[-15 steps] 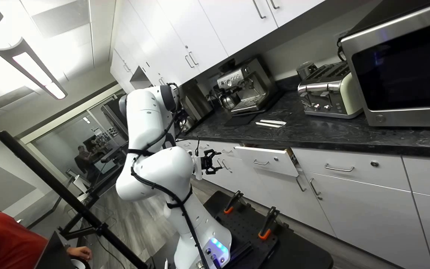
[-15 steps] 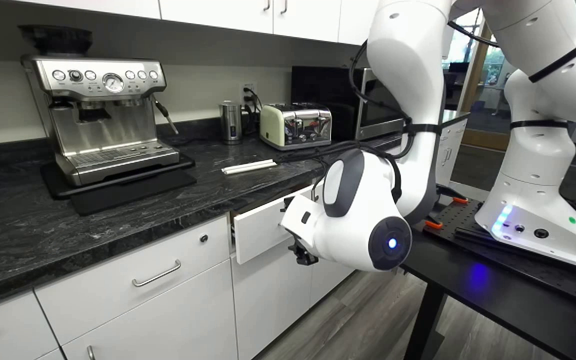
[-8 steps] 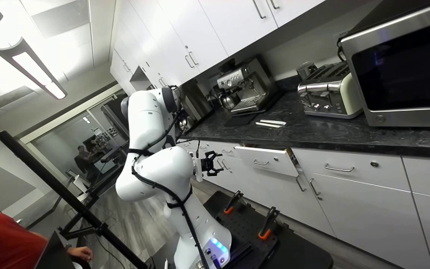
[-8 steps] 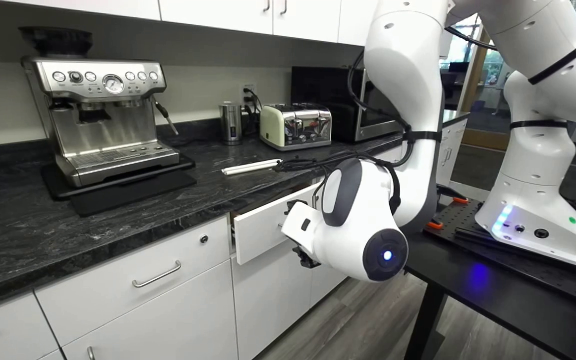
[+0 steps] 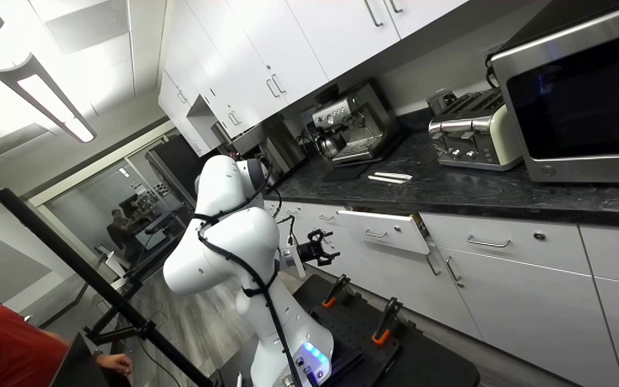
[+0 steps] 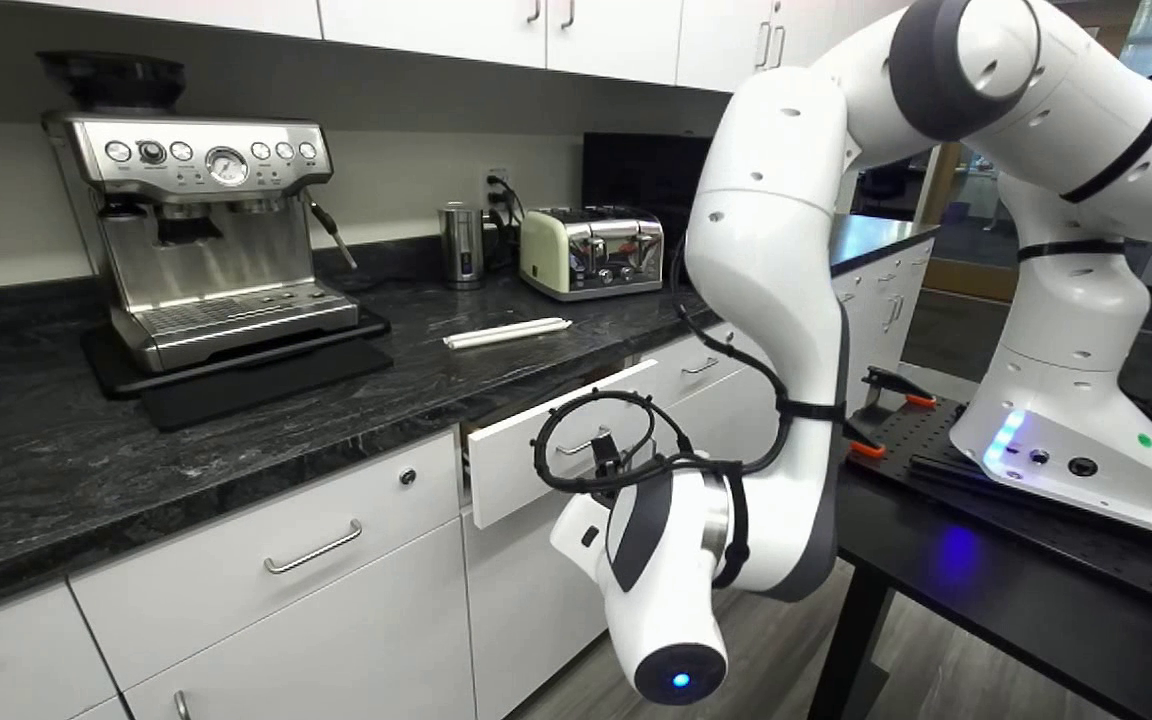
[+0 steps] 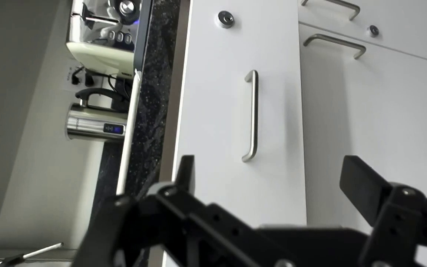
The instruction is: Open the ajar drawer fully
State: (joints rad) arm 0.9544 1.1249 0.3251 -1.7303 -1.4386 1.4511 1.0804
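Note:
The drawer's white front (image 5: 382, 223) stands slightly out from the cabinet under the dark counter. It shows also in an exterior view (image 6: 516, 475) and in the wrist view (image 7: 213, 122). Its silver bar handle (image 7: 254, 115) is ahead of the jaws in the wrist view, above the gap between the fingertips. My gripper (image 7: 269, 168) is wide open and empty. In an exterior view the gripper (image 5: 333, 245) is short of the drawer front, to its left and slightly lower than the handle. In an exterior view my hand and cable loop partly hide it. The drawer's compartments are hidden.
The dark counter edge (image 6: 336, 460) overhangs the drawers. On it are an espresso machine (image 6: 216, 230), a toaster (image 6: 591, 255), white sticks (image 6: 506, 333) and a microwave (image 5: 589, 102). Orange-tipped clamps (image 5: 387, 322) stand on the robot's black table. Neighbouring drawers and doors have bar handles (image 6: 314, 550).
The arm has bent lower, and the open gripper has moved right and down in an exterior view, closer to the drawer front. More of the handle shows. The drawer has not moved.

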